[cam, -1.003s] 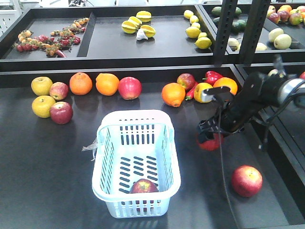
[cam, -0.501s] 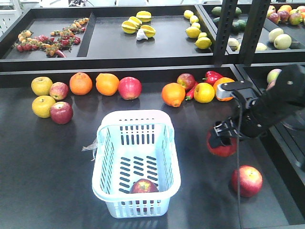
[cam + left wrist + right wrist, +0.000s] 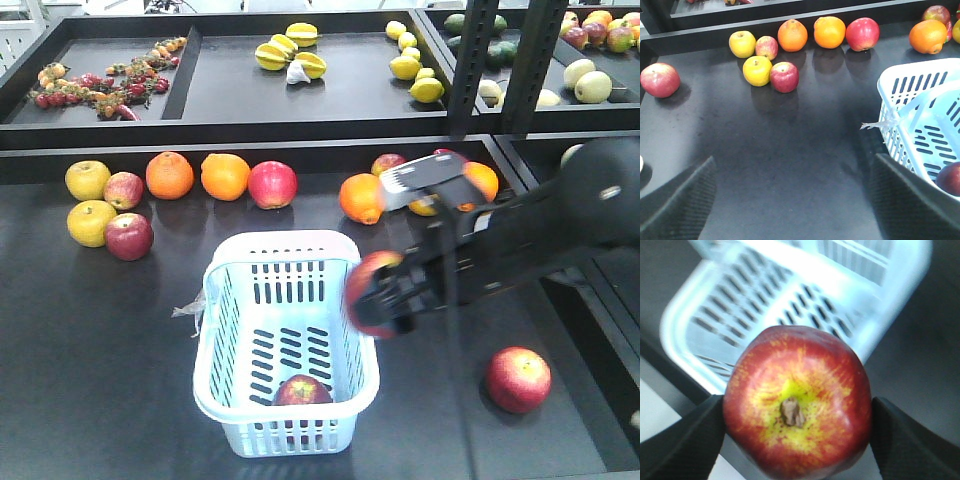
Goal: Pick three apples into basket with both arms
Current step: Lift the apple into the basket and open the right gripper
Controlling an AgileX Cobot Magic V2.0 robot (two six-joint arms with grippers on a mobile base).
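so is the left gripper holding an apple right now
No, the left gripper is open over bare table, nothing between its fingers; the apple is in the right gripper.

No text, label, brand, number or sign can be read in any of the views.
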